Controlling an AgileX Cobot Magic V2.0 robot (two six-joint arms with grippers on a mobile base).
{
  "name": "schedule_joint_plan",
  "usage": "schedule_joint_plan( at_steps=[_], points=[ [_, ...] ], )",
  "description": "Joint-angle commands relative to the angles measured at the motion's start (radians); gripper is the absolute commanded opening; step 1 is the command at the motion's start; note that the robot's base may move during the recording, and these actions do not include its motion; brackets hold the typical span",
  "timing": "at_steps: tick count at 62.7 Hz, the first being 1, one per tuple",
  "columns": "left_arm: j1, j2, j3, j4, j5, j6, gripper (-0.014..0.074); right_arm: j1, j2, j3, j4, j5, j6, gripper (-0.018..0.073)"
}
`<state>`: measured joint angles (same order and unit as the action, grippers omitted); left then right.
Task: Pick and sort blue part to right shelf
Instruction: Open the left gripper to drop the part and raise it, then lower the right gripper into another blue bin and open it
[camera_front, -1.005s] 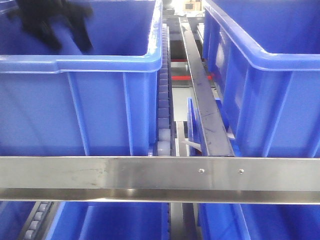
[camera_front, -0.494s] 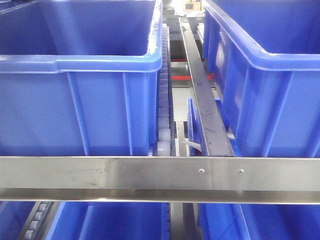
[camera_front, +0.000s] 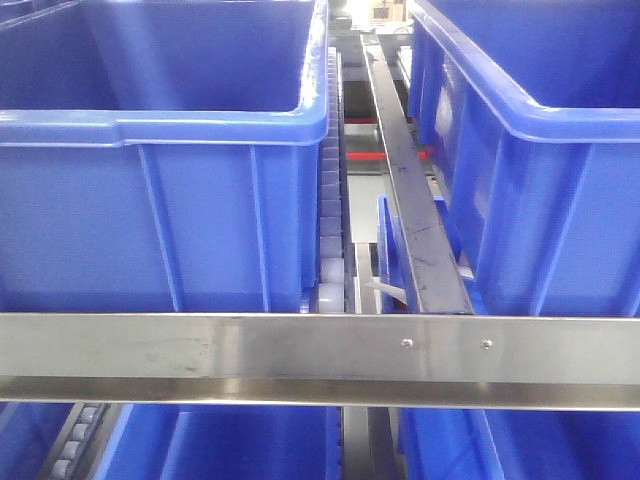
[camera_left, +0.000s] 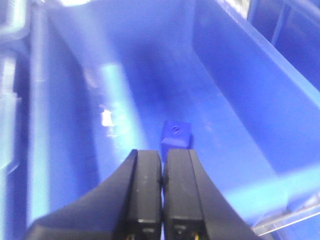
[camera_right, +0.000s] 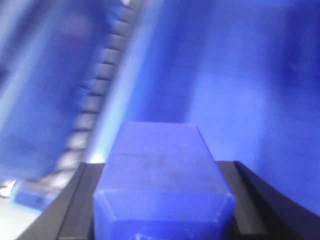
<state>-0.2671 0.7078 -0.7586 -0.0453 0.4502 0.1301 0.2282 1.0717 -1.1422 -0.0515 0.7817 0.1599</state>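
Shelf (camera_front: 320, 345) with steel rail carries 2 big blue bins (camera_front: 160, 130), roller track (camera_front: 330, 200) between them. Right gripper (camera_right: 162, 200) clamps a blue part (camera_right: 160, 170) near rollers; left gripper (camera_left: 162, 190), fingers pressed together, hangs above a small cube (camera_left: 176, 134) on a bin floor.

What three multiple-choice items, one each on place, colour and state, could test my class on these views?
1. Where does the small cube lie?
A. on the bin floor
B. on the rail
C. in the left end effector

2. What colour are the bins?
A. grey
B. blue
C. red

3. How is the right end effector?
A. open, empty
B. shut, empty
C. shut on a block

A: the cube rests beyond the shut left end effector.
B: blue walls either side of the steel rail.
C: the block sits between its fingers.
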Motion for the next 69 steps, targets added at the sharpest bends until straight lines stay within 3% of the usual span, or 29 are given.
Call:
schedule_joint_plan(
  at_steps=[1, 7, 18, 42, 53, 59, 69],
  points=[
    [0.001, -0.07, 0.018, 0.001, -0.101, 0.002, 0.0127, -0.077, 0.069, -0.106, -0.016, -0.016, 0.001, 0.026],
    [0.001, -0.132, 0.054, 0.001, -0.099, 0.002, 0.0127, -0.18, 0.173, -0.151, -0.016, -0.032, -0.049, 0.026],
    [0.001, -0.156, 0.059, 0.001, -0.097, 0.002, 0.0127, -0.267, 0.362, -0.189, -0.016, -0.113, -0.094, 0.026],
    [0.001, -0.156, 0.059, 0.001, -0.099, 0.002, 0.0126, -0.28, 0.68, -0.207, -0.017, -0.34, -0.106, 0.026],
    [0.001, -0.156, 0.059, 0.001, -0.099, 0.002, 0.0127, -0.28, 0.729, -0.208, -0.018, -0.362, -0.106, 0.0271],
    [0.001, -0.156, 0.059, -0.001, -0.099, 0.002, 0.0126, -0.28, 0.727, -0.208, -0.018, -0.357, -0.106, 0.0337],
    [0.001, -0.156, 0.059, -0.001, -0.099, 0.002, 0.0126, -0.28, 0.715, -0.208, -0.018, -0.354, -0.106, 0.0572]
  ],
)
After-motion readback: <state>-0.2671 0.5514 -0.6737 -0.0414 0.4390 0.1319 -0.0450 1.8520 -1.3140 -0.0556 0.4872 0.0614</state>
